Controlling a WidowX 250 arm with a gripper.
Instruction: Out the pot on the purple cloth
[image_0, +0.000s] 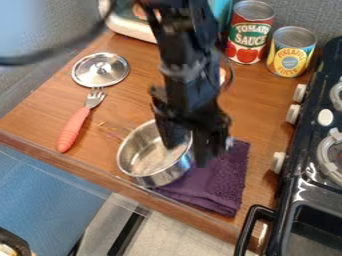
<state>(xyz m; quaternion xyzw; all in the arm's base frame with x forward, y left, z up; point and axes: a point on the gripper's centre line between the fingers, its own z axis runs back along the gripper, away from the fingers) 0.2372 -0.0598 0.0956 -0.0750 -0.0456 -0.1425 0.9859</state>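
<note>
- A black claw (191, 151) hangs from a robot arm (190, 75) just right of the frame's center, over the right side of a steel pot; whether it is open, closed or gripping the pot cannot be told from this angle.
- The pot (152, 174), its mouth facing up, sits at center, its lower right side overlapping the edge of a purple cloth (217, 187).
- The cloth lies folded on a wooden counter (267, 107), below and to the right of center.
- At upper left, a round metal lid (100, 69) with a small knob lies near the tines of a fork (74, 126), its salmon-colored handle angled toward the lower left.
- Two cans stand side by side at upper right: a red-labeled can (248, 31) and, to its right, a yellow-labeled can (291, 52).
- A black toy stove (308, 186) with white knobs lines the right edge.
</note>
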